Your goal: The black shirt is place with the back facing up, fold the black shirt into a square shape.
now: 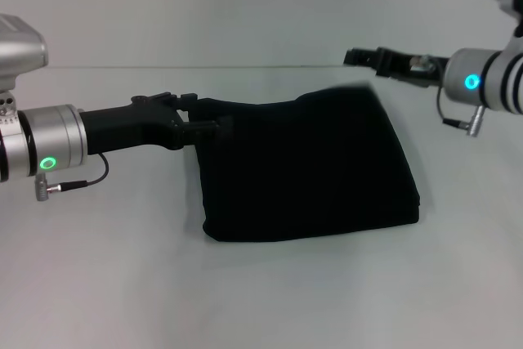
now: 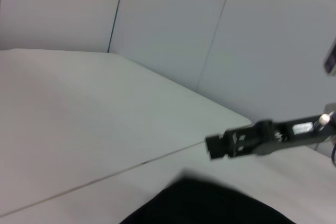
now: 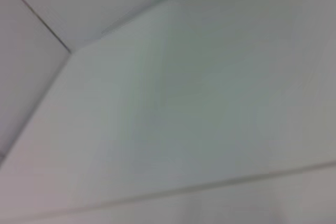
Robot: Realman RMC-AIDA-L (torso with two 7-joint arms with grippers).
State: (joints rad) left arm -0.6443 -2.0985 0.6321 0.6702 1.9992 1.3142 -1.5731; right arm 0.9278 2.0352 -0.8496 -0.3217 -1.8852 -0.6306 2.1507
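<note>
Where the black shirt [image 1: 306,169] lies on the white tabletop [image 1: 122,284], it forms a compact, roughly four-sided bundle near the middle of the head view, its plain matte face up and no lettering visible. The near edge shows stacked layers, thickest at the near right corner; the far edge rises slightly toward the right.

The left end effector [image 1: 204,127] reaches in horizontally from the robot's left and hovers above the shirt's far left corner. Its black fingers merge visually with the dark cloth there, but they are open and not closed on the fabric. A silver wrist collar with a green indicator ring [image 1: 47,163] and a short grey cable [image 1: 82,181] sit behind it.

The right end effector [image 1: 359,58] is held above the tabletop beyond the shirt's far right corner, apart from the cloth, pointing toward the robot's left. It holds nothing; whether its fingers are parted or together cannot be made out. Its wrist carries a blue-green indicator ring [image 1: 471,82].

In the left wrist view, the shirt [image 2: 210,205] appears as a dark mass, with the right end effector [image 2: 215,145] hanging over the tabletop [image 2: 79,129] just past it and pale wall panels [image 2: 184,24] behind. The right wrist view shows only bare tabletop [image 3: 184,119] and wall.
</note>
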